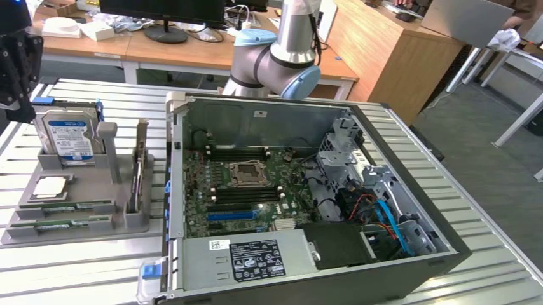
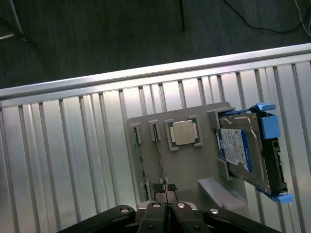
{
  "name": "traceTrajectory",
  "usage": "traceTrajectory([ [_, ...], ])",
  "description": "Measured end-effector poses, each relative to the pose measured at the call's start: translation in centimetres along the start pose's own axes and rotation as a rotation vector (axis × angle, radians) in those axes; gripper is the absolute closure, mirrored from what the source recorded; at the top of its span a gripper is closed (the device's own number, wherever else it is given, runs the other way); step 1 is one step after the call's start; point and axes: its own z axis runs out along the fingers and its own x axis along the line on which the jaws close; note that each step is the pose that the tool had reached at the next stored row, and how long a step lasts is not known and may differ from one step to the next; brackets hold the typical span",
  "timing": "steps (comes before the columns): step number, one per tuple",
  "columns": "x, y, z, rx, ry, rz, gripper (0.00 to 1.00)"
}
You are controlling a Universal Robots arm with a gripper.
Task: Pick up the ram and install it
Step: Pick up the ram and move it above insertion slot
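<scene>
Hand (image 2: 165,187) closed, empty, well above ram (image 1: 66,207) in grey holder (image 2: 194,162).

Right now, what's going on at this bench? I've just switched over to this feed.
The arm's gripper hangs shut and empty above the grey holder, which sits beside the open computer case. The ram sticks lie in their slots on the holder, along with the processor chip and the hard drive. Nothing has been picked up yet.

tray (image 1: 89,184): exterior view's left of case (image 1: 254,121) | hard drive (image 1: 70,135): on tray, behind processor (image 1: 49,186) | ram (image 1: 66,207): before processor
</scene>
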Motion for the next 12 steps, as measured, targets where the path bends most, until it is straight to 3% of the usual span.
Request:
traceTrajectory([
  [12, 0.00, 0.00, 0.01, -0.0002, 0.0011, -0.027, 0.90],
])
